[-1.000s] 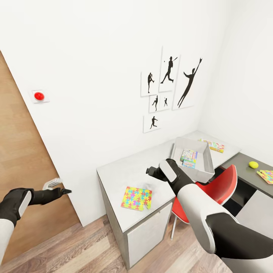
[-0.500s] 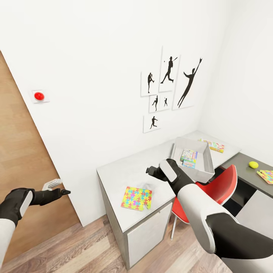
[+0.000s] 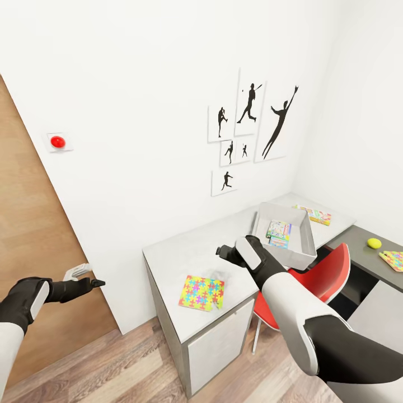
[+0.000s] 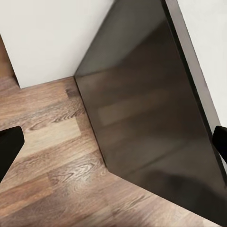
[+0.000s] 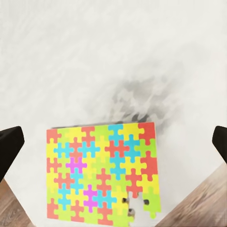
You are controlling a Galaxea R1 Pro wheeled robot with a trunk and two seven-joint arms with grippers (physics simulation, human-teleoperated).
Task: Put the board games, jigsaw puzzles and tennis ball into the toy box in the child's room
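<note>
A jigsaw puzzle (image 3: pixel 201 293) (image 5: pixel 101 172) lies flat near the table's (image 3: pixel 179 252) front corner, with a notch in one corner. My right gripper (image 3: pixel 223 252) (image 5: pixel 113 142) hovers open above it, holding nothing. The toy box (image 3: pixel 305 243) stands further along the table with two board games (image 3: pixel 278 232) inside. A third board game (image 3: pixel 314 214) lies behind the box. The tennis ball (image 3: pixel 374 243) and a second puzzle (image 3: pixel 393 260) rest on the lower dark wing. My left gripper (image 3: pixel 96 283) (image 4: pixel 113 142) is open and empty, off the table's left end. The bed is out of view.
A red chair (image 3: pixel 327 274) is tucked under the table beside my right arm. A brown wooden door (image 3: pixel 33 235) with a handle (image 3: pixel 77 271) is by my left gripper. Wood-plank floor (image 4: pixel 52 161) and the table's dark side panel (image 4: pixel 146 118) lie below it.
</note>
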